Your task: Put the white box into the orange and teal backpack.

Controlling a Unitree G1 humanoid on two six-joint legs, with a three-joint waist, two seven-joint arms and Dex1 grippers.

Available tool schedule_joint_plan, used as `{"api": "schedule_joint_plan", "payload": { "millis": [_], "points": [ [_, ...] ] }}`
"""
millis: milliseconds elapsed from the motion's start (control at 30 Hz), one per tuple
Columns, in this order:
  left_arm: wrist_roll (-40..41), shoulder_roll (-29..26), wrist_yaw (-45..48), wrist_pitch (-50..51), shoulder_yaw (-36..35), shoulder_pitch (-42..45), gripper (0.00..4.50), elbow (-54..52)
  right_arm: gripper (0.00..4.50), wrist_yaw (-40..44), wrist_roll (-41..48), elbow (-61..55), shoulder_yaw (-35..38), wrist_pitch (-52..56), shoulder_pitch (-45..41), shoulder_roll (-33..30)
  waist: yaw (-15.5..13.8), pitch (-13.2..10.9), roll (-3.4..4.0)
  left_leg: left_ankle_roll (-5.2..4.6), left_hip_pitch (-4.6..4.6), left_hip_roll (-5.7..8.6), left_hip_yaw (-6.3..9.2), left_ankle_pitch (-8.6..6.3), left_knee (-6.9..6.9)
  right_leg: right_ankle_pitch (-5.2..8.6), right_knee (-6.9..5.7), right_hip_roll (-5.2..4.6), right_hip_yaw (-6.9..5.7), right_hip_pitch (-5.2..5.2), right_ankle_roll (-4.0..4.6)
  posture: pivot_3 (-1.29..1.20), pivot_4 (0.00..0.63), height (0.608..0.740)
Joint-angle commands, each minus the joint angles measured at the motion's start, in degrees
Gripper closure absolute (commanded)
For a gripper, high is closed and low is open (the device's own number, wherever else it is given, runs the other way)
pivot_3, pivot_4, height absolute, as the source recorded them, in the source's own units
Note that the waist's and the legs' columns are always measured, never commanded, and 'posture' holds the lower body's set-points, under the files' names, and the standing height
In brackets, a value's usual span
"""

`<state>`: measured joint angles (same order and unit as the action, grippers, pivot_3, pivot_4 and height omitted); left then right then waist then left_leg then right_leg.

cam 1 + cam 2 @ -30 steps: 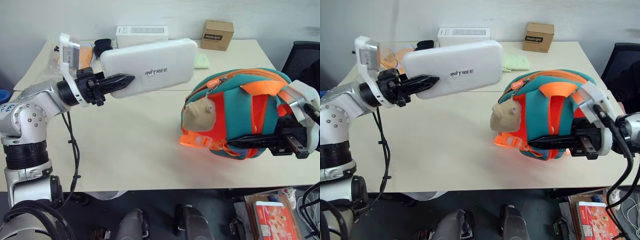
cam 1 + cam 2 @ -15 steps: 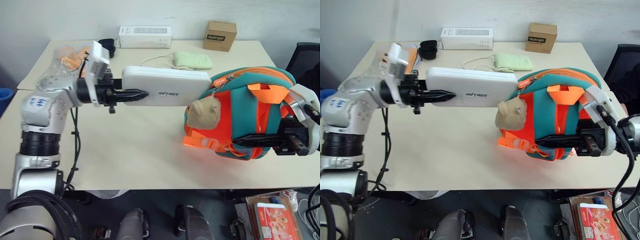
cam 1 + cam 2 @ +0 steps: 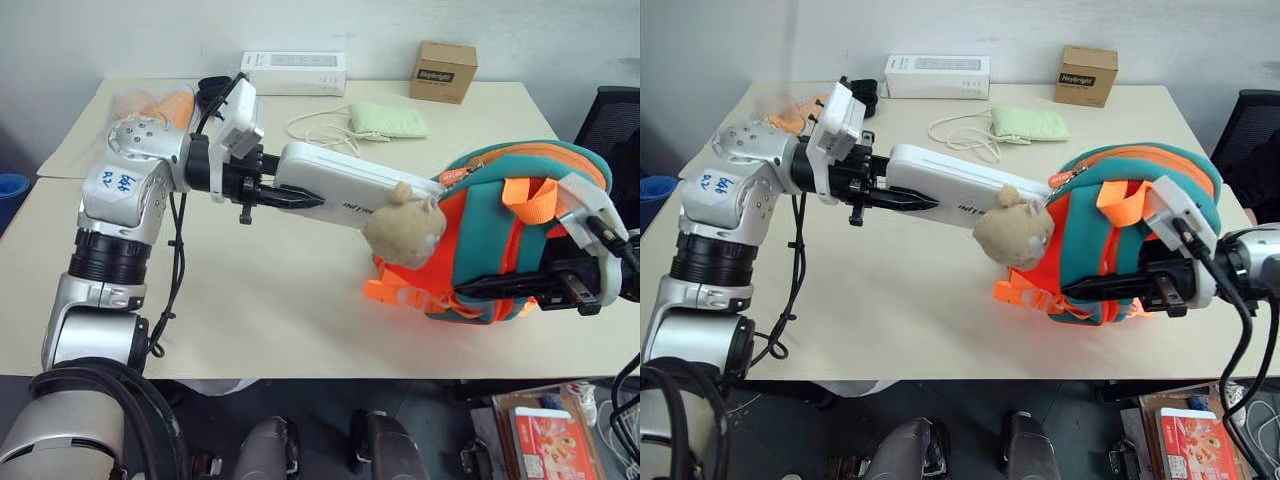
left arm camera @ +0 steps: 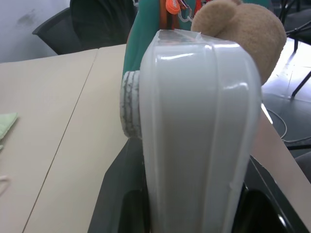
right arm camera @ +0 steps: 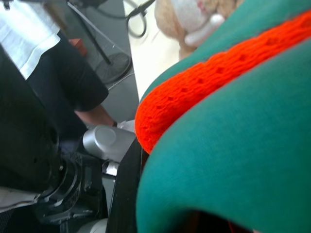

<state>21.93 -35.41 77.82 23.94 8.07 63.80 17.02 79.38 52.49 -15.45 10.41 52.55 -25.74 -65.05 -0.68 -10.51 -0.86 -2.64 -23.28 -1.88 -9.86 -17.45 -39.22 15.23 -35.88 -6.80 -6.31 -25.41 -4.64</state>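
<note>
While L pincer grips white box, R pincer clamps backpack over beige table.

On your table, the backpack sits at the right, its plush head hanging at its left side. The white box reaches in from the left, its far end at the backpack's top, behind the plush head. Behind them lie a pouch, a long carton and a cardboard box along the far edge.
</note>
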Motion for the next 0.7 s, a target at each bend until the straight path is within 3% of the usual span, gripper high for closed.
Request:
{"api": "schedule_joint_plan", "payload": {
  "millis": [33, 300, 433, 567, 600, 667, 700],
  "points": [
    [-0.6, 2.2, 1.8, -2.7, 0.3, 3.2, 3.25, 1.1, 4.49, 0.9, -0.2, -0.7, -0.3, -1.0, -2.0, -0.3, 0.0, 0.0, 0.0, 0.0, 0.0, -0.01, 0.0, 0.0, 0.0, 0.0, 0.0, 0.0, -0.02, 0.0, 0.0, 0.0, 0.15, 0.74],
    [-1.4, 5.1, 1.0, -3.7, -2.2, 8.4, 3.25, 7.9, 4.49, 0.6, 0.0, -1.2, -0.5, -0.8, -2.9, 0.0, 0.0, 0.0, -0.01, -0.01, -0.02, -0.01, 0.0, 0.0, 0.0, 0.0, -0.01, 0.0, -0.04, -0.02, 0.0, 0.0, 0.15, 0.74],
    [-3.6, 10.5, -2.7, -5.7, 0.4, 4.9, 3.25, 5.4, 4.49, -0.6, 0.7, -1.7, -0.4, -0.5, -3.5, 0.9, 0.0, 0.0, -0.01, -0.03, -0.02, 0.0, 0.0, 0.0, 0.0, 0.0, -0.02, -0.01, -0.02, -0.02, -0.01, 0.0, 0.15, 0.74],
    [-7.9, 19.6, -10.4, -8.5, 3.4, 2.9, 3.25, 7.5, 4.49, -2.1, 1.7, -2.6, 0.0, 0.3, -3.8, 2.0, -0.5, 0.0, -0.05, -0.06, -0.03, 0.02, 0.01, 0.01, -0.06, -0.02, -0.05, -0.05, -0.01, -0.02, -0.03, 0.0, 0.15, 0.74],
    [-9.6, 22.2, -12.3, -11.0, 4.4, 3.0, 2.69, 9.8, 4.5, -2.9, 1.8, -3.0, -0.1, 0.4, -3.7, 2.3, -0.6, 0.0, -0.06, -0.07, -0.03, 0.05, 0.01, 0.01, -0.06, -0.03, -0.05, -0.08, -0.01, -0.02, -0.05, 0.0, 0.15, 0.74],
    [-10.7, 25.9, -14.1, -12.9, 4.8, 3.9, 2.39, 13.0, 4.5, -4.8, 2.1, -3.9, 0.0, 0.8, -3.6, 3.2, -0.6, -0.1, -0.09, -0.08, -0.04, 0.05, 0.01, 0.02, -0.06, -0.03, -0.03, -0.1, -0.02, -0.02, -0.05, 0.0, 0.15, 0.74],
    [-10.5, 27.3, -14.7, -12.7, 4.3, 4.7, 1.98, 14.5, 4.5, -6.0, 3.2, -4.6, 0.6, 1.4, -3.5, 3.7, -0.6, -0.1, -0.09, -0.09, -0.02, 0.07, 0.01, 0.01, -0.06, -0.03, -0.03, -0.16, -0.03, 0.0, -0.05, 0.0, 0.15, 0.74]
  ]
}}
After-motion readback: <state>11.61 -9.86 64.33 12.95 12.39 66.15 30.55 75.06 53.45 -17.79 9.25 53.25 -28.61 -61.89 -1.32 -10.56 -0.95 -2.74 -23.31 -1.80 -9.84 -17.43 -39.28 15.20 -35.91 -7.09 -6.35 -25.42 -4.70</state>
